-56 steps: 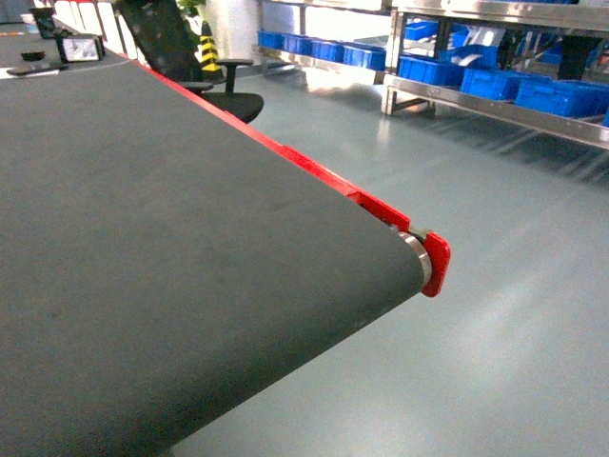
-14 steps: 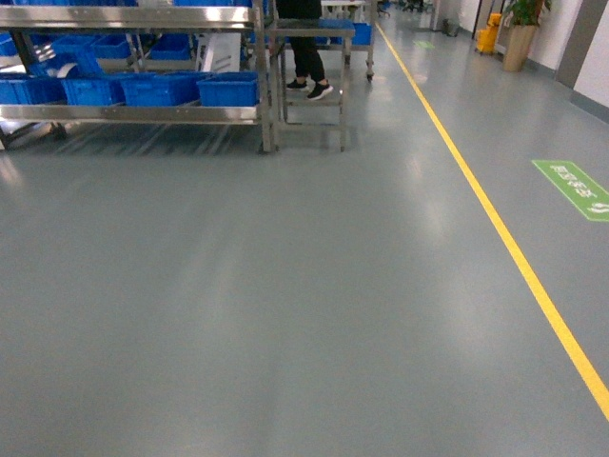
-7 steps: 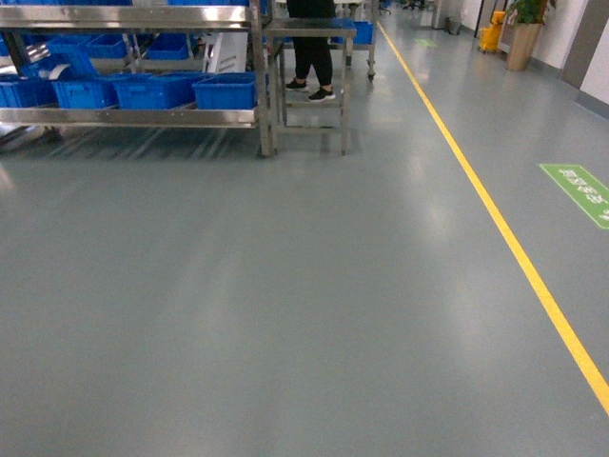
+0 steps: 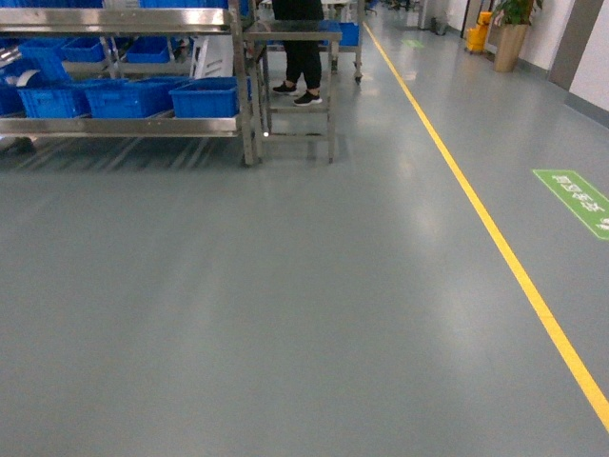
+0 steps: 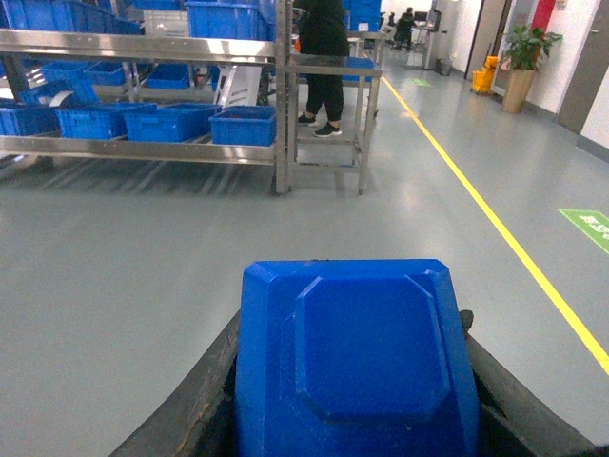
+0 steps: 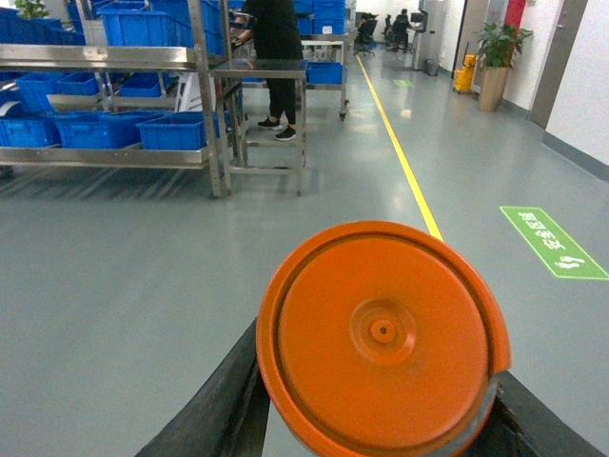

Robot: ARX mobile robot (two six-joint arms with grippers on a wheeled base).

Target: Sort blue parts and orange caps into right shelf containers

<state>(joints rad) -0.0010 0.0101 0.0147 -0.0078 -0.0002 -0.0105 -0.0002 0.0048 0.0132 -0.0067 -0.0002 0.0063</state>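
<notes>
Left gripper is clenched on a blue part; the dark fingers flank it at 9 and 3 o'clock, and the part fills the lower centre of the left wrist view. Right gripper grasps an orange cap, its round end face toward the camera and dark fingers visible on both sides. Neither gripper appears in the head view. Blue bins stand in a row on the low tier of a steel shelf at 11 o'clock, well apart from both grippers. A person in dark clothes stands at 12 o'clock behind a steel table. A yellow floor line runs from 12 toward 4 o'clock across the grey floor.
</notes>
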